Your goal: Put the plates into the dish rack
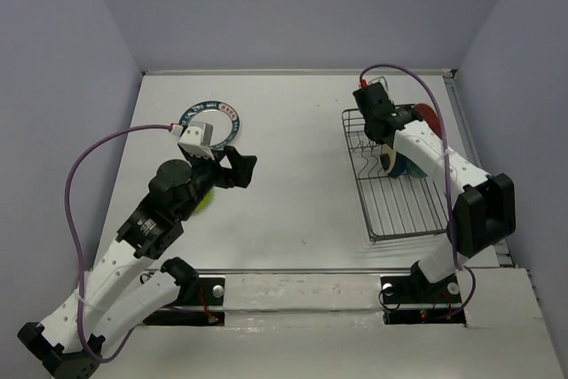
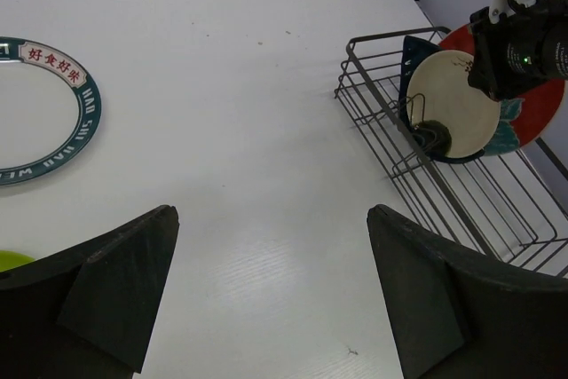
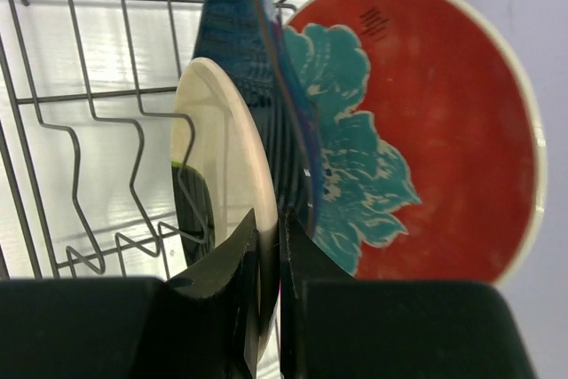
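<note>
The dish rack sits on the right side of the desk, its long axis running away from the arms. Three plates stand on edge at its far end, faces turned roughly toward the left arm. They are a cream plate in front, a dark blue leaf-shaped plate with its tip up, and a red-and-teal plate behind. The right gripper is clamped on the cream plate's upper rim. The left gripper hangs over the bare desk, jaws wide apart. A white plate with a green lettered rim lies flat to its left, and a lime green plate peeks out near it.
</note>
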Motion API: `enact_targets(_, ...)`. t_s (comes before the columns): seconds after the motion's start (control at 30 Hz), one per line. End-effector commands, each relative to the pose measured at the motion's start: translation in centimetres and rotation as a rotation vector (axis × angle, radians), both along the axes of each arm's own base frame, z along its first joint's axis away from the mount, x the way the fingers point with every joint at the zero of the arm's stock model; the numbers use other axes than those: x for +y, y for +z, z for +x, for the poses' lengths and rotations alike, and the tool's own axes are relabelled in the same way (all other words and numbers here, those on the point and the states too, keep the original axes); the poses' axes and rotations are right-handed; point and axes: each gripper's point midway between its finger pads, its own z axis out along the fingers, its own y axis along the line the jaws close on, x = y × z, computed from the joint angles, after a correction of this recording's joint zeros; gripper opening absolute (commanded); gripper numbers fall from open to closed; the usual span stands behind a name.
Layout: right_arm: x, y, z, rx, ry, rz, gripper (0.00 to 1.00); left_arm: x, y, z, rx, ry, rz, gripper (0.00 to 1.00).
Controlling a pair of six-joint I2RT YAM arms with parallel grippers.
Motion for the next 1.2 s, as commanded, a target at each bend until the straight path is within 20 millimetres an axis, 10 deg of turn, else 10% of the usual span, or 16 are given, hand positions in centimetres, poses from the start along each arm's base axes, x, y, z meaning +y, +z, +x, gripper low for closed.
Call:
enact_targets(0.0,1.2,-0.6,1.4,-0.075,-0.002,0.066,0.07,-0.1,0.2,0.6,-0.022,0.002,0.004,0.99)
enact_targets(0.2,1.6,-1.2,2.0,-0.104,-0.006,0.085,0.08,0.1,-0.8,1.4,0.01,0.033,0.024,0.99)
enact_targets(0.4,1.6,-0.9,2.2,-0.15,-0.031,0.116,0.49,0.4,-2.5,3.0,0.077,0.061,0.029,0.99)
enact_targets(0.53,2.8,0.7,2.0,-0.193,0.006,0.215,0.67,0.5,-4.0,4.8,0.153,0.029,-0.032,0.99)
enact_targets(0.8,8.0,5.4,0.0,-0.303,0.202,0.565,0.72,1.4,-6.2,7.6,0.291,-0.026,-0.261,0.99)
enact_targets(0.9,12.9,7.0,-2.4,-0.312,0.393,0.809,0.73,3.4,-8.2,9.5,0.369,0.031,-0.37,0.99)
enact_targets(1.17,17.5,7.8,-6.1,-0.347,0.566,1.054,0.73,11.4,-8.8,14.9,0.356,0.357,-0.463,0.85)
